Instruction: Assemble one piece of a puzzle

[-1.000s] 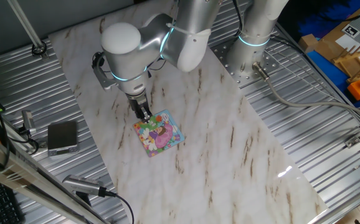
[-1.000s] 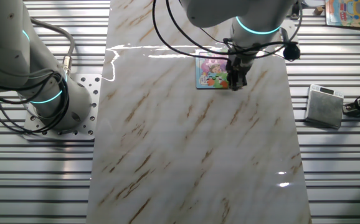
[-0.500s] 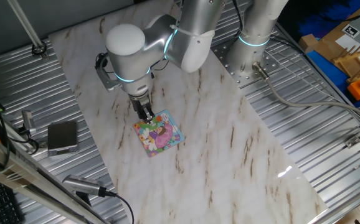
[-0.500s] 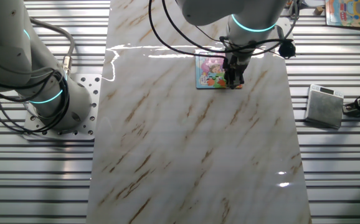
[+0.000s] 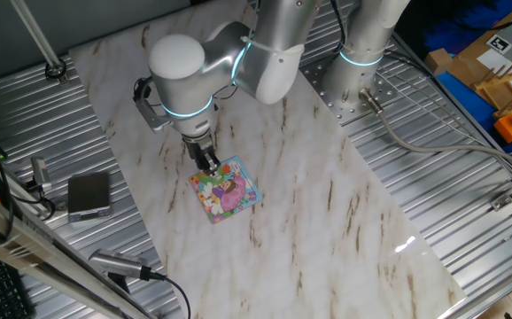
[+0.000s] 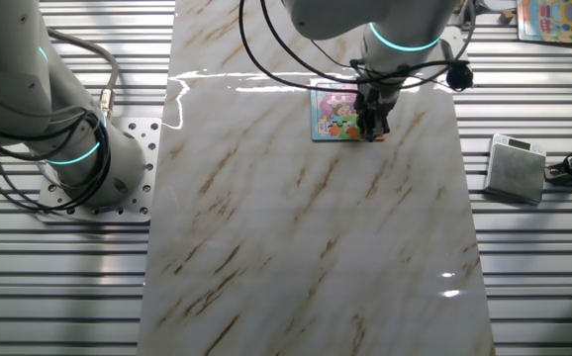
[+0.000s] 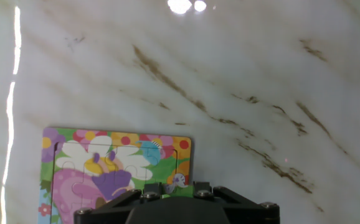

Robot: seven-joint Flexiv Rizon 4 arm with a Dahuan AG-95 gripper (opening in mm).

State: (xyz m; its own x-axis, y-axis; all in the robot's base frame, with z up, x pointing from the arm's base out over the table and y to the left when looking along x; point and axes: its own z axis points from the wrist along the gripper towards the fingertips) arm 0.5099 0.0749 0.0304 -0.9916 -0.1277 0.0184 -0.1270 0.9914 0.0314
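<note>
The puzzle lies flat on the marble board, a colourful square with a light blue border; it also shows in the other fixed view and in the hand view. My gripper points straight down at the puzzle's corner nearest the arm, with its tips low at the surface. In the hand view the gripper has its jaws close on either side of a small greenish piece with white and orange marks, held at the puzzle's edge. The black hand body hides the puzzle's near part.
A grey box sits on the ribbed metal table beside the board, also in the other fixed view. The arm's base stands at the board's far side. Cables lie near the box. Bare marble stretches beyond the puzzle.
The arm shifted slightly over the puzzle's corner a second ago. Since half a second ago it has hardly moved.
</note>
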